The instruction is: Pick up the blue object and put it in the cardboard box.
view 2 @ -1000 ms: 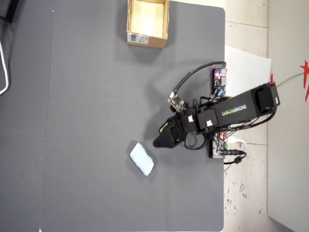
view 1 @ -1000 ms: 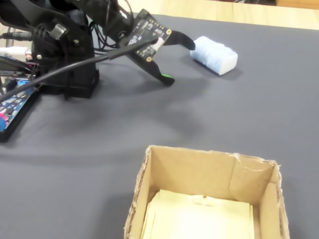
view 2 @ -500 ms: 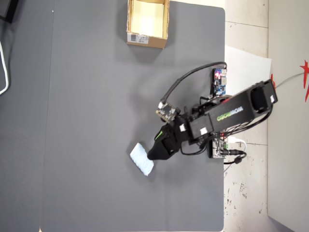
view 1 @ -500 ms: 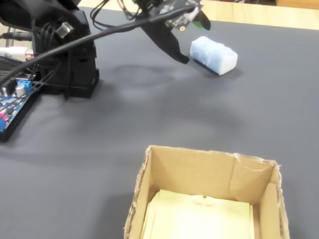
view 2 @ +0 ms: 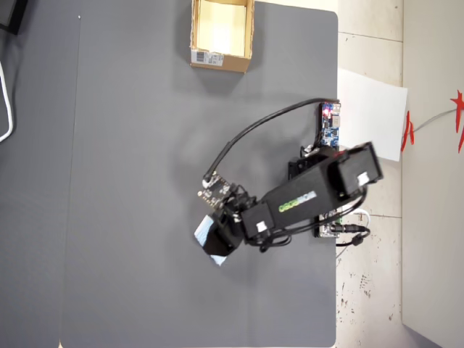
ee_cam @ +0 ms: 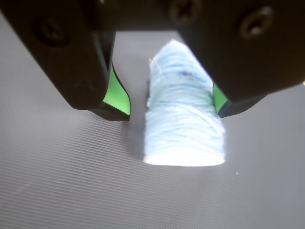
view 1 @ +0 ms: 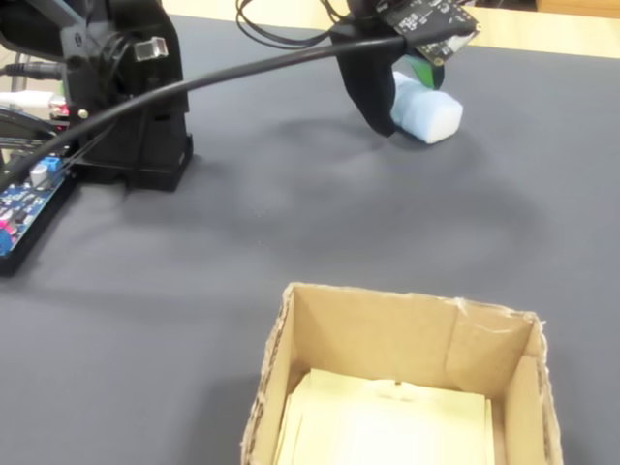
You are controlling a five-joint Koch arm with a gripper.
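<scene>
Surface: dark grey mat (view 2: 130,181) over the table; pale floor strip at 3 o'clock in the overhead view.
Arm: your black Koch arm (view 2: 304,199) reaches from its base near the mat's 3 o'clock edge toward 8 o'clock, w/ a black cable (view 2: 254,130) looping above it.
Gripper (ee_cam: 170,107): spread wide, straddling the blue object; nothing pinched. In the wrist view you see green pads (ee_cam: 116,95) on the inner faces of both jaws.
Blue object (ee_cam: 183,121): pale blue-white bundle of wound yarn lying on the mat btwn the jaws. Clear gap to the jaw at 9 o'clock in the wrist view; at 3 o'clock the other jaw sits right at its edge, contact cannot be told.
Blue object, other views: partly hidden by the gripper in the overhead view (view 2: 205,233); in the fixed view its white end (view 1: 431,114) pokes out at 3 o'clock of the black jaw.
Cardboard box (view 2: 221,59): at 12 o'clock of the mat in the overhead view, well apart from the yarn, open top, pale yellowish interior, white label on one outer side.
Circuit board (view 2: 330,125): blue, beside the arm base.
</scene>
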